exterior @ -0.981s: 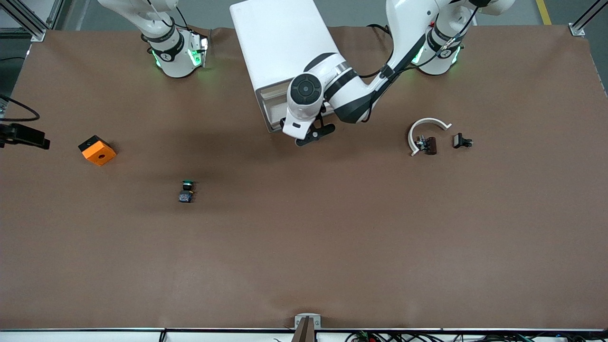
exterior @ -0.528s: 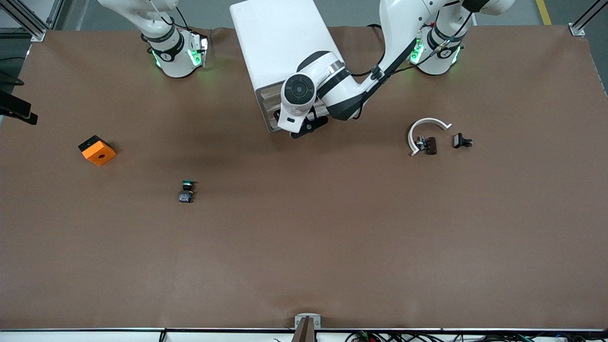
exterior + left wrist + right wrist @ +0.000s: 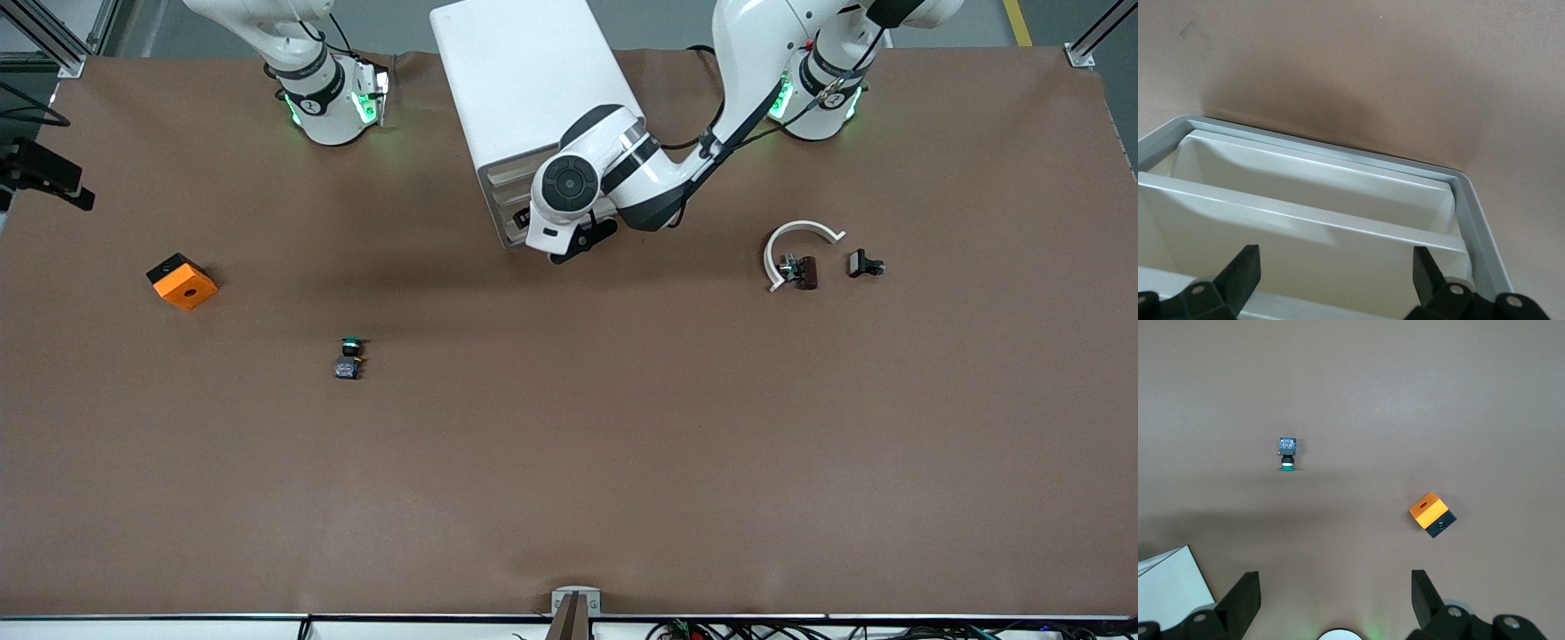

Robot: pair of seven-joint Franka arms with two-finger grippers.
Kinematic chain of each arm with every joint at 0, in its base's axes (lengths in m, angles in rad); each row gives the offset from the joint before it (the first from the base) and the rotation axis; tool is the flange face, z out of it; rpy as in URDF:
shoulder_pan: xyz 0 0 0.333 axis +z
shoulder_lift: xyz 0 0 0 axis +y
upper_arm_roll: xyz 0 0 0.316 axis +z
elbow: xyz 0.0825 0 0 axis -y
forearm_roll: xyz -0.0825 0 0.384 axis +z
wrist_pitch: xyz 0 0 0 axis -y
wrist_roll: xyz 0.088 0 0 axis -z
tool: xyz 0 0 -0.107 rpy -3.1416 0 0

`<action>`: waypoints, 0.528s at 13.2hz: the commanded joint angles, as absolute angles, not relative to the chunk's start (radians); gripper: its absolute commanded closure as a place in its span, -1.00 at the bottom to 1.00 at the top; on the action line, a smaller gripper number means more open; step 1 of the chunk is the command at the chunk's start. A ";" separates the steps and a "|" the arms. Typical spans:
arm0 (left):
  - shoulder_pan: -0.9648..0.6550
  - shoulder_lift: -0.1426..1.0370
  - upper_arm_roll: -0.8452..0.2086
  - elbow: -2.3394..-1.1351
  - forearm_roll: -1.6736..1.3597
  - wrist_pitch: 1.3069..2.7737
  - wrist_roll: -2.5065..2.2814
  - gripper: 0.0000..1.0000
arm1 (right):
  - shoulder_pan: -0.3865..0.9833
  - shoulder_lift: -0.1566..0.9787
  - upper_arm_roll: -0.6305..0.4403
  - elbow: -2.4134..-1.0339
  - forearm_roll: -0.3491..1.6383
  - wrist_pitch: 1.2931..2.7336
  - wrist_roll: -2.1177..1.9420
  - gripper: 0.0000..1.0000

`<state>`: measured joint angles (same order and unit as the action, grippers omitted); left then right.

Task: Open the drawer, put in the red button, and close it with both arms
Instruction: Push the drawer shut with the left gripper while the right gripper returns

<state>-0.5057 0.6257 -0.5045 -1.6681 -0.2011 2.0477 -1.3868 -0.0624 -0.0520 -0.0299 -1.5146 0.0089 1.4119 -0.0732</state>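
Fingers of the left gripper stand spread apart with nothing between them, right in front of the white cabinet. The right gripper is likewise released and empty. It hangs high over the right arm's end of the tabletop, where that arm is still moving.

Over the last second the left gripper has closed in on the cabinet's front and then eased slightly back. It has taken hold of nothing. We judge that the work is now at the drawer, but we cannot tell from these views whether it is pulled out or pushed in.

We cannot find the red button. It is not between either pair of fingers, and it does not lie on the open tabletop. A small dark shape shows in front of the cabinet, and it is the left gripper's other finger.

On the tabletop lie an orange block, a white curved piece and a green-capped switch.
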 commanded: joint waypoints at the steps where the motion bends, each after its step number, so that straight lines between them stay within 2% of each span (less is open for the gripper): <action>1: -0.508 0.635 -0.520 -1.660 -0.241 2.040 -1.404 -1.00 | -0.078 -0.133 -0.025 -1.620 0.029 1.457 -0.074 -1.00; 7: -0.410 0.623 -0.499 -1.609 -0.180 2.036 -1.391 -1.00 | -0.078 -0.135 -0.025 -1.621 0.032 1.492 -0.074 -1.00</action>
<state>-0.4618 0.6272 -0.4981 -1.6333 -0.2065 2.0501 -1.3922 -0.0627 -0.1115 -0.0325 -1.5951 0.0169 1.4682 -0.0732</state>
